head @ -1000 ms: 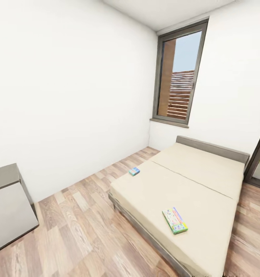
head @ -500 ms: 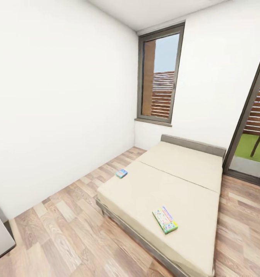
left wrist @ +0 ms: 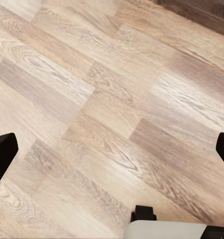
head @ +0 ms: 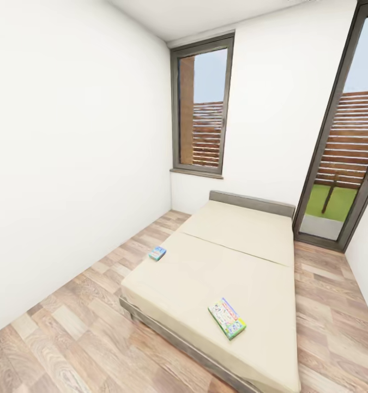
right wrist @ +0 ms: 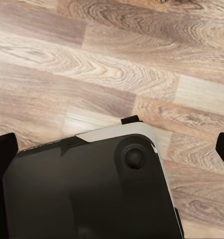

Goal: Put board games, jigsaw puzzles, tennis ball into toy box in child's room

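bed (head: 227, 262) filling room's middle, bare wood floor (head: 69, 327) strip alongside left wall (head: 69, 164)

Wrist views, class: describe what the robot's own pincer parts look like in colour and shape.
In the left wrist view, the left pincer shows as two black, blocky fingertips at opposite picture edges. The right pincer looks the same: black fingertips with rounded corners. No cables or markings are visible on them.

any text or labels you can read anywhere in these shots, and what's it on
None can be read.
Green-edged board game on the bed: colourful print on its lid, too blurred to read.
Small blue board game at the bed's edge: too small to read.
Wrist views show wood floor, no writing.
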You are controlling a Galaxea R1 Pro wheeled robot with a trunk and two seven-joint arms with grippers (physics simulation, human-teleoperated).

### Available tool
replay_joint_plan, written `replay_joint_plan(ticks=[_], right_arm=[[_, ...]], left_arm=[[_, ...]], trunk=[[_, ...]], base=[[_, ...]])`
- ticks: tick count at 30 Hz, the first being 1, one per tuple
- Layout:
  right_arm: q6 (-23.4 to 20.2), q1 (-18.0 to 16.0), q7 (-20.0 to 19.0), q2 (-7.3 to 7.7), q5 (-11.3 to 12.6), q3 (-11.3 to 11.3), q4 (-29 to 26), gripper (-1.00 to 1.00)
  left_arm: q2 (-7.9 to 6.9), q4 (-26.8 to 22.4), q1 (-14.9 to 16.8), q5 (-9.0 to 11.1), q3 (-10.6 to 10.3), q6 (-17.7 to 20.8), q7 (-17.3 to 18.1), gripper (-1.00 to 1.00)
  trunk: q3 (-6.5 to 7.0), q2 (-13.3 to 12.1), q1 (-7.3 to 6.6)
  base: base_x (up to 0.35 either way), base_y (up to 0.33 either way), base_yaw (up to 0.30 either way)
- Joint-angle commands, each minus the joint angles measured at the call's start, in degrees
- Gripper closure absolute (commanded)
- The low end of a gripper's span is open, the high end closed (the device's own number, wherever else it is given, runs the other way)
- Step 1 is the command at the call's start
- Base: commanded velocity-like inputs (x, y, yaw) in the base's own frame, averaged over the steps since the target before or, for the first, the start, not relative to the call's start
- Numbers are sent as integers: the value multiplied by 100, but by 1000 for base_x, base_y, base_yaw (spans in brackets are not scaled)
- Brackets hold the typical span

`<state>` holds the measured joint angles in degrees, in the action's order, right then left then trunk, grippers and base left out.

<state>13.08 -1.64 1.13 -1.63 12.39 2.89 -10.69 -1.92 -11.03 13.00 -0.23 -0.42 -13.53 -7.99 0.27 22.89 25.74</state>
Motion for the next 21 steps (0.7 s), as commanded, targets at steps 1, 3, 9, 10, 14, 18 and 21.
replay_joint_plan(ticks=[1,3,9,10,14,18,21], right_arm=[[20,-3,0,-4,9,27,5,-100],[20,-3,1,-4,9,27,5,-100],[20,-3,1,-4,9,27,5,-100],[20,-3,0,-4,9,27,5,-100],[20,-3,1,-4,9,27,5,-100],[20,-3,1,-4,9,27,5,-100],[20,-1,0,-4,9,27,5,-100]], left_arm=[[-1,4,0,-3,-7,-18,-17,-100],[-1,4,0,-3,-8,-18,-17,-100],[-1,4,0,-5,-9,-19,-17,-100],[-1,4,0,-8,-10,-20,-17,-100],[3,4,0,-32,-8,-22,-18,-100],[6,4,0,-48,-5,-23,-18,-100],[5,4,0,-52,-3,-25,-18,-100]], trunk=[[-2,3,4],[-2,3,4],[-2,3,4],[-2,3,4],[-2,3,4],[-2,3,4],[-2,3,4]], base=[[230,115,-281],[227,83,-281],[214,34,-281],[205,12,-281],[202,7,-281],[195,3,-281],[179,14,-281]])
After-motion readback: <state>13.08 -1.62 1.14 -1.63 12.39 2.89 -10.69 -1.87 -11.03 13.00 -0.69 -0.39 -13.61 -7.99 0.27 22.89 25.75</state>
